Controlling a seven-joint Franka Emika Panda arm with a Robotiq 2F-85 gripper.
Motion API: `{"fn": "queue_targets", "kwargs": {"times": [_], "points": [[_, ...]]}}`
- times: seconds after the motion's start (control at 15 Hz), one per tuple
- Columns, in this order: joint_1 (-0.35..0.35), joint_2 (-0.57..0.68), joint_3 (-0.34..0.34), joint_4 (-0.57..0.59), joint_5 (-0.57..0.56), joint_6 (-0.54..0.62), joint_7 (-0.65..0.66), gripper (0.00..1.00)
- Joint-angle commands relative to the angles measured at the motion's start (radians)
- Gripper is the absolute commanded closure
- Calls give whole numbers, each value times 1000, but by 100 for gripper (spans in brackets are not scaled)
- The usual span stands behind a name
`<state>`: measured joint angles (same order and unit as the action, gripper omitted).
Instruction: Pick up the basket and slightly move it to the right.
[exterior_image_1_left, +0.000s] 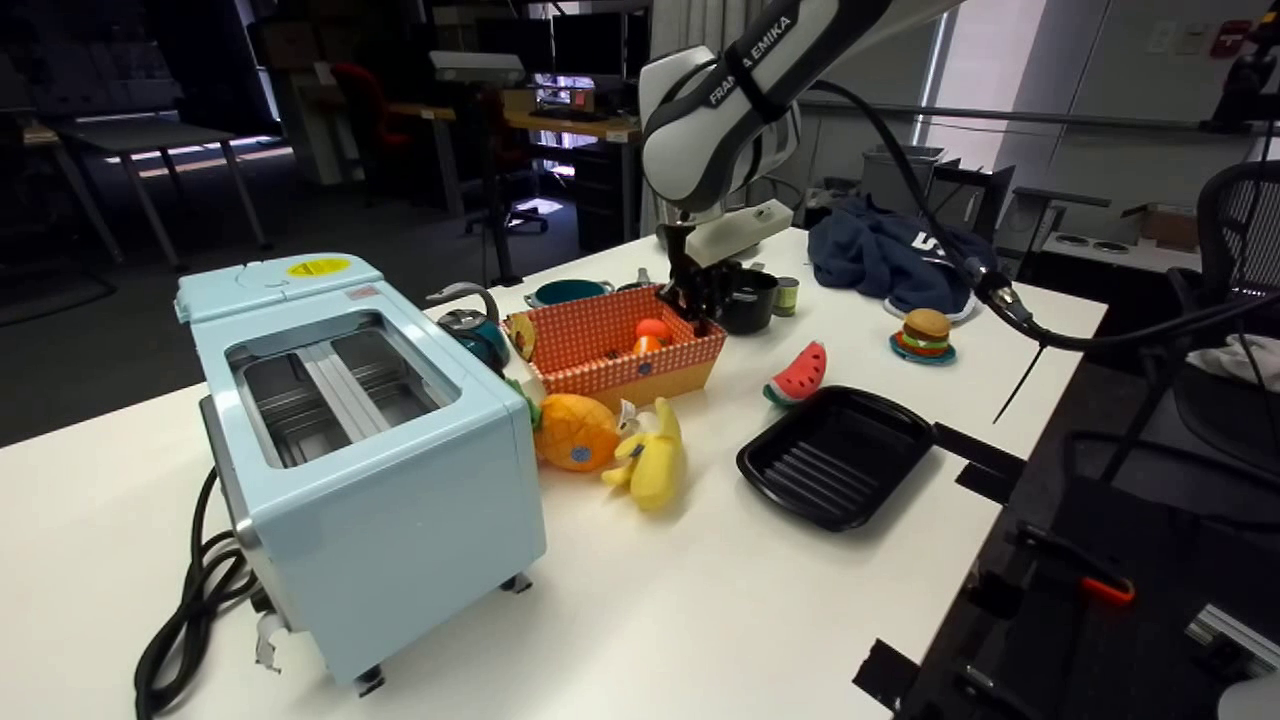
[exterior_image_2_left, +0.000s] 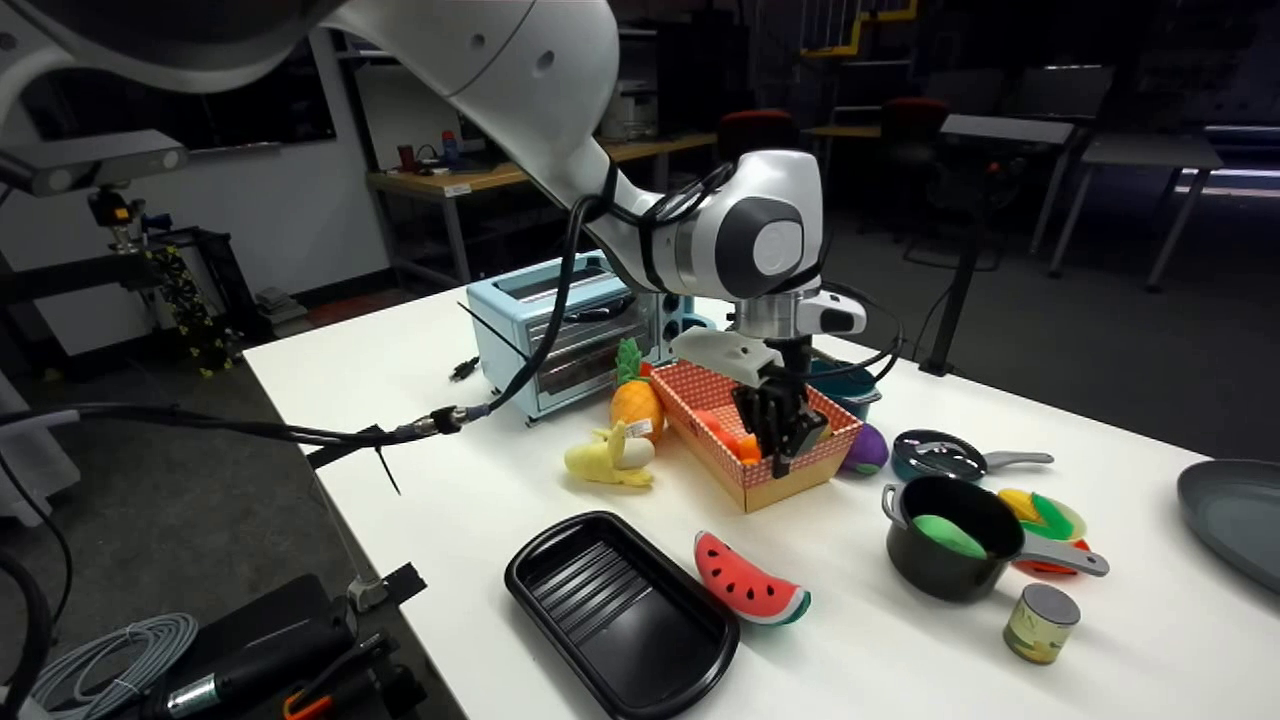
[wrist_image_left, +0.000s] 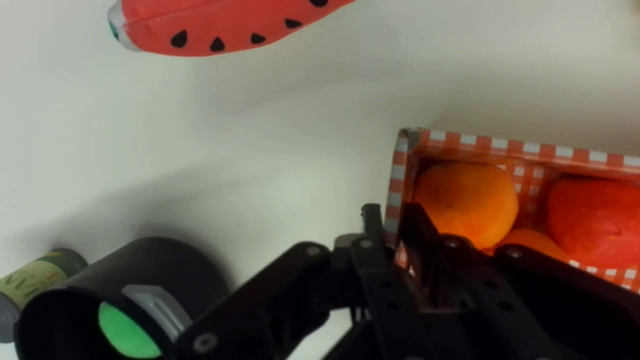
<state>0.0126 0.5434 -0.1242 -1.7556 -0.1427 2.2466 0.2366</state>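
Pinching the basket (exterior_image_1_left: 595, 340) by one end wall, your jaws sit inside the edges of the surface (exterior_image_1_left: 700, 600).

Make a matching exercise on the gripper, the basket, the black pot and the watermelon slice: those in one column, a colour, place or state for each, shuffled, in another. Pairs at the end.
1. Gripper
2. Basket
3. Black pot
4. Watermelon slice

A. red with black seeds
B. lined in red-and-white checks
C. straddling the basket's rim
D. holding something green

Pairs: 1-C; 2-B; 3-D; 4-A
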Motion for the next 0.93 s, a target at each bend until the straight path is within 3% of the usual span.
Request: {"fn": "queue_targets", "kwargs": {"times": [0.0, 0.33, 0.87], "points": [[-3, -38, -24, -44, -21, 20, 29, 97], [-22, -87, -24, -106, -20, 12, -33, 97], [-75, -199, 19, -211, 1, -14, -314, 97]]}}
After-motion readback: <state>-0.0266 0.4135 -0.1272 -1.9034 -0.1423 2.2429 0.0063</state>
